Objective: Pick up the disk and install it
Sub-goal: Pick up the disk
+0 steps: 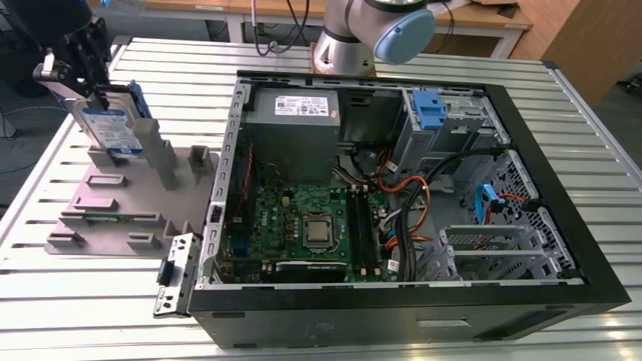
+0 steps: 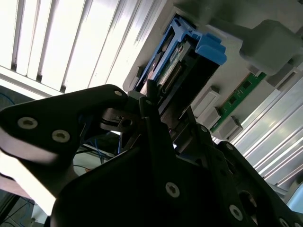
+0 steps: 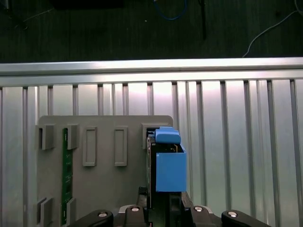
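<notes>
Gripper (image 1: 92, 92): is opening around the top of the flat silver-grey, blue-framed disk (image 1: 105, 128)
Disk: is standing on edge over the grey moulded plastic holder (image 1: 110, 214) — beside the black computer case (image 1: 401, 312)
Handling: likely stiff, weighty, shock-sensitive — gripping its flat faces suits it

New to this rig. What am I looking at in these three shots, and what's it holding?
One robot arm works on a slatted metal table. The exterior view is taken from a camera off the arm; both wrist views come from cameras riding near its wrist, looking past the jaws. On the table sit an open computer case and a grey plastic holder. The jaws are opening around the disk, a silver drive with a blue rail, standing upright at the holder on the exterior view's left.
</notes>
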`<state>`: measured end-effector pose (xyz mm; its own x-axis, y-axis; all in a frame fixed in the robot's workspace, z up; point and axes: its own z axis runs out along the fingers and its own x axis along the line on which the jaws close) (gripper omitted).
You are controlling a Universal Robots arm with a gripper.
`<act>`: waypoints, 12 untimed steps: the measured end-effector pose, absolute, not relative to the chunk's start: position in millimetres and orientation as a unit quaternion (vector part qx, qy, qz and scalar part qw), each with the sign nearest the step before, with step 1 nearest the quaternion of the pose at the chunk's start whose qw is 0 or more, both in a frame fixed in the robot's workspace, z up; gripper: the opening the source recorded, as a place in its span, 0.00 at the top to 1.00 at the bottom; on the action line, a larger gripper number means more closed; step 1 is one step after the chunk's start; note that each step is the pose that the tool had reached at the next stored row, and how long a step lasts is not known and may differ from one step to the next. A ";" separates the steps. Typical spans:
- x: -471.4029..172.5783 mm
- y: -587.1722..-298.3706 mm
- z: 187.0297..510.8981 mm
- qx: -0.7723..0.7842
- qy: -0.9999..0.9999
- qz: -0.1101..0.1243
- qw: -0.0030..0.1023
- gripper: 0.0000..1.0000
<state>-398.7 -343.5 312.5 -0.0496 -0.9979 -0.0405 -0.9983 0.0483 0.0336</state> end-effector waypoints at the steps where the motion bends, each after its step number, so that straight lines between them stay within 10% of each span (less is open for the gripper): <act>1: -398.7 -343.5 315.3 -0.689 0.724 0.026 0.003 0.65; 12: -398.7 -343.6 338.3 -0.689 0.724 0.026 0.003 0.65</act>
